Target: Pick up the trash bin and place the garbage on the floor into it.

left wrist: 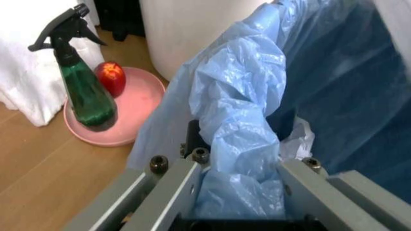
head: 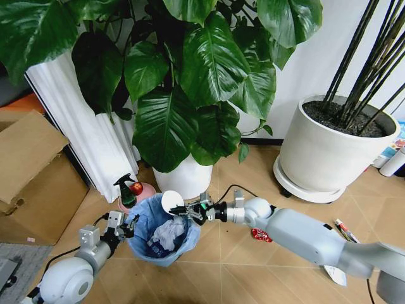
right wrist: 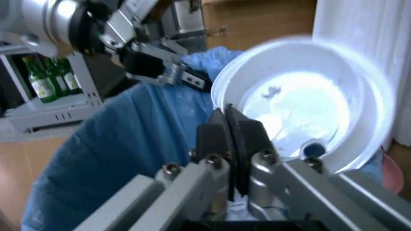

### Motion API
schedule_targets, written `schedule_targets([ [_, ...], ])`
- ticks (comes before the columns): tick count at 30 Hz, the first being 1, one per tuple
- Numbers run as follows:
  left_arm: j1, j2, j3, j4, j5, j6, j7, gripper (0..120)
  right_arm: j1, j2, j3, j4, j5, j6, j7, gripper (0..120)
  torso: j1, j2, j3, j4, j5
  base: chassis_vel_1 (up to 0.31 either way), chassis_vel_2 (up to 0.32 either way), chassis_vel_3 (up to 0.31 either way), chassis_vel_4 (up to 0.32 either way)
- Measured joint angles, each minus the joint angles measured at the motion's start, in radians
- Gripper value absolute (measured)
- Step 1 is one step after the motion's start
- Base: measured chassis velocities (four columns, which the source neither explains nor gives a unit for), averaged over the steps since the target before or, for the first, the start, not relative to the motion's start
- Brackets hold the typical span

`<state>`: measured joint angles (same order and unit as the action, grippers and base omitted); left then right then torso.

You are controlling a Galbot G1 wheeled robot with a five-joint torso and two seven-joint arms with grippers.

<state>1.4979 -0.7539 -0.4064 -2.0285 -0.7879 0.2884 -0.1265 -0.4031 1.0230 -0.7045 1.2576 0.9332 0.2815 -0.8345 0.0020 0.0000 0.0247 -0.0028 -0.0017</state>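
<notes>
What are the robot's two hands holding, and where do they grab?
The right gripper pinches the white bowl by its rim. The left gripper clamps the trash bin by its bag-covered rim.

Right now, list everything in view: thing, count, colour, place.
trash bin: one, blue-bag-lined, floor centre, rim held by the left gripper
crumpled paper: one, white, inside bin
white bowl: one, over bin rim, pinched by the right gripper
red wrapper: one, floor under right arm
tube: one, white-red, floor right
spray bottle: one, green, on pink dish
pink dish: one, beside bin
apple: one, red, on dish
plant pots: two, white, behind
cardboard box: one, brown, left
left gripper: on bin rim
right gripper: above bin
</notes>
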Motion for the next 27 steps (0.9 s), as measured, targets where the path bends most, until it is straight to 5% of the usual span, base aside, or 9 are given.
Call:
schedule_targets([
  [17, -0.002, 0.003, 0.001, 0.005, -0.007, 0.009, -0.013, 1, 0.015, -0.028, 0.015, 0.057, -0.015, -0.01, 0.017, 61, 0.0, 0.0, 0.0, 0.0001, 0.0001, 0.0, 0.0, 0.0, 0.0],
  [27, 0.001, 0.005, -0.022, -0.021, -0.026, 0.015, -0.032, 1, -0.137, -0.153, 0.301, 0.081, -0.059, -0.055, 0.109, 98, 0.0, 0.0, 0.0, -0.0002, 0.0003, 0.0, 0.0, 0.0, 0.0],
])
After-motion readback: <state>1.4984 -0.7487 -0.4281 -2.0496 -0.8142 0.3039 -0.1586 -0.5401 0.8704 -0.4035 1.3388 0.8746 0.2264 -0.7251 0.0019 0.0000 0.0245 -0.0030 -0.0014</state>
